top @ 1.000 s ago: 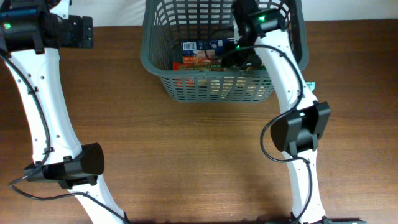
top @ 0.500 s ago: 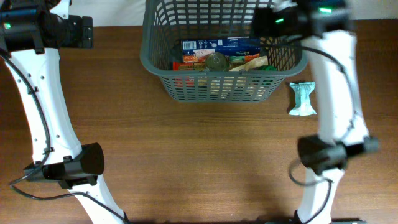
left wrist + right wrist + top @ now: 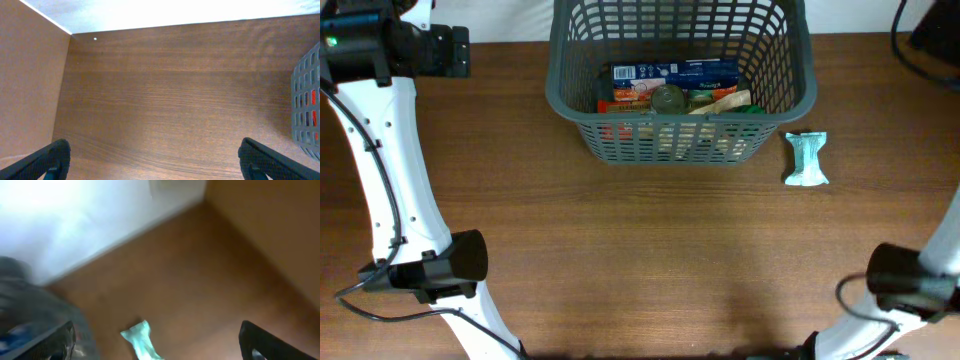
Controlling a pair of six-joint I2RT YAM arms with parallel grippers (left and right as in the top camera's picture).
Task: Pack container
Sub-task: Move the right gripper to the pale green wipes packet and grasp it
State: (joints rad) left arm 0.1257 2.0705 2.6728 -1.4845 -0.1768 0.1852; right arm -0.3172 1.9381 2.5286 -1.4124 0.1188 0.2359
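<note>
The dark grey slotted container (image 3: 558, 95) stands at the table's back middle and holds a blue box (image 3: 670, 72), a round tin (image 3: 667, 98) and other packets. A pale green packet (image 3: 808, 158) lies on the table right of it and shows blurred in the right wrist view (image 3: 142, 342). My left gripper (image 3: 155, 160) is open and empty over bare wood at the back left; the container's side (image 3: 307, 100) shows at that view's right edge. My right gripper (image 3: 160, 340) is open and empty, high above the packet; its view is blurred.
The white wall meets the table's far edge (image 3: 200, 22). The left arm (image 3: 390, 150) runs along the left side. The right arm's elbow (image 3: 910, 280) sits at the right front. Bare wood (image 3: 650, 250) fills the front.
My right arm has swung out of the container and off to the right, leaving the tin inside and uncovering the green packet. The left arm has not moved.
</note>
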